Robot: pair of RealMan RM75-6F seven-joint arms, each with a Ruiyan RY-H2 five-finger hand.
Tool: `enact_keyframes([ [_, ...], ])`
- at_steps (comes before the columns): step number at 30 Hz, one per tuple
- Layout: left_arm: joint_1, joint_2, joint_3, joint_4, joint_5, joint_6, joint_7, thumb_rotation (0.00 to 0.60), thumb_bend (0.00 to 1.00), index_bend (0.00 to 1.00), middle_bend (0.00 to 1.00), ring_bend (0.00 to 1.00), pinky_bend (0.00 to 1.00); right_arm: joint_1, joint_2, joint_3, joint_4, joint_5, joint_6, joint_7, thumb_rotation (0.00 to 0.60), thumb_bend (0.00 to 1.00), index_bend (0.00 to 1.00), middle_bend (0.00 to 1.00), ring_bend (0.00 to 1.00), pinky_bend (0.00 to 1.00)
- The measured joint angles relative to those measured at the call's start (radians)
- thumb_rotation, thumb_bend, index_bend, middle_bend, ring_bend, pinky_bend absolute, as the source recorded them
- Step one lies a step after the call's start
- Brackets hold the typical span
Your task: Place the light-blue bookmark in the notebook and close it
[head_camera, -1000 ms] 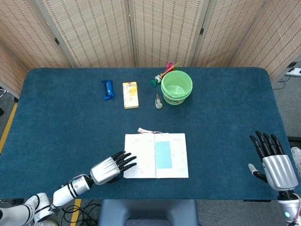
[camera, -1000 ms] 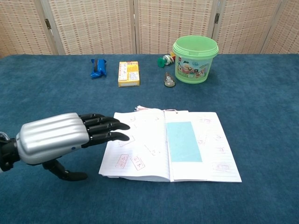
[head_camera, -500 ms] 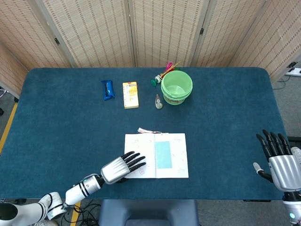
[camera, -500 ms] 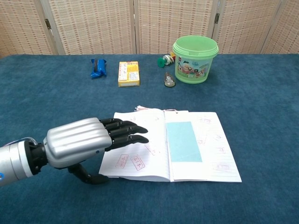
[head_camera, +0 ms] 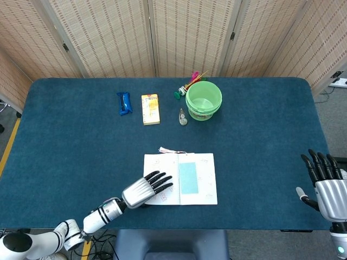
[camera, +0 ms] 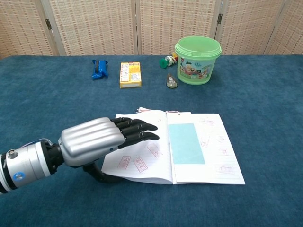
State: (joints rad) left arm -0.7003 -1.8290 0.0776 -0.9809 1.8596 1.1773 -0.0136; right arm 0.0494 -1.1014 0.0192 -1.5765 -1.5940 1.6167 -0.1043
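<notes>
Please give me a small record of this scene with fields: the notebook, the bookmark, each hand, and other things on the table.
notebook: open, lying flat on the table
bookmark: light blue, lying on the right page
left hand: fingers spread over the left page, holding nothing
right hand: open, at the right table edge, away from the notebook
other things: green bucket, yellow box, blue packet

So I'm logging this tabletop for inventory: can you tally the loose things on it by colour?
Green: 1, the bucket
Yellow: 1, the small box
Dark blue: 1, the wrapped packet
Light blue: 1, the bookmark
White: 1, the open notebook
Clear or grey: 1, a small item beside the bucket
Mixed colours: 1 cluster behind the bucket, too small to separate
Total: 7
</notes>
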Motion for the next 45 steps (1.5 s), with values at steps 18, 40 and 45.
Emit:
enact_keyframes([
  [18,-0.021,-0.119,-0.001,0.194,-0.018,0.1,-0.179,0.6,0.29,0.4,0.16,0.09,0.15,-0.012,-0.002,0.009,0.013,0.011,-0.017,0.018,0.6,0.18,0.0,0.0,0.0,0.0],
  [40,-0.057,-0.176,-0.015,0.286,-0.046,0.165,-0.235,0.6,0.51,0.6,0.25,0.13,0.15,0.003,-0.002,-0.001,0.03,-0.01,-0.067,0.027,0.6,0.15,0.0,0.0,0.0,0.0],
  [45,-0.051,-0.155,-0.012,0.278,-0.049,0.193,-0.237,0.6,0.51,0.61,0.25,0.13,0.15,0.002,0.002,0.006,0.031,-0.018,-0.052,0.029,0.6,0.15,0.0,0.0,0.0,0.0],
])
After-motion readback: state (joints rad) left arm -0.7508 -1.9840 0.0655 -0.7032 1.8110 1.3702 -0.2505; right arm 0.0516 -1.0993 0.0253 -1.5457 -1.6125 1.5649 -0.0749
